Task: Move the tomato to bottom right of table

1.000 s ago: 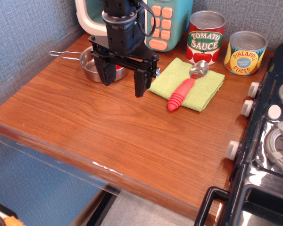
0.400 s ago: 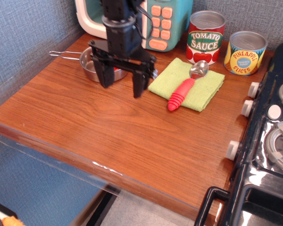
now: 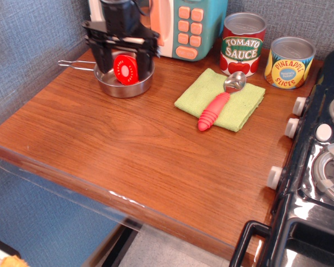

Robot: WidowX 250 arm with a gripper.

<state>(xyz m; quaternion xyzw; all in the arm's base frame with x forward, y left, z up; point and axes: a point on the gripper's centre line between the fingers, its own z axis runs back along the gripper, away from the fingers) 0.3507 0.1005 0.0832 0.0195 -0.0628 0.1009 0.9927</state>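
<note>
The tomato is a red half with its flat cut face turned toward the camera. It sits in a small silver pot at the back left of the brown wooden table. My black gripper is over the pot, open, with one finger on each side of the tomato. The left finger and the right finger both stand apart from the tomato. The tomato's lower edge is hidden by the pot's rim.
A green cloth with a red-handled scoop lies right of the pot. A Tomato Sauce can, a pineapple can and a teal toy microwave stand along the back. A black toy stove fills the right side.
The gripper has moved back and to the left, from above the table in front of the pot to over the pot. The tomato, mostly hidden before, now shows between the fingers.
</note>
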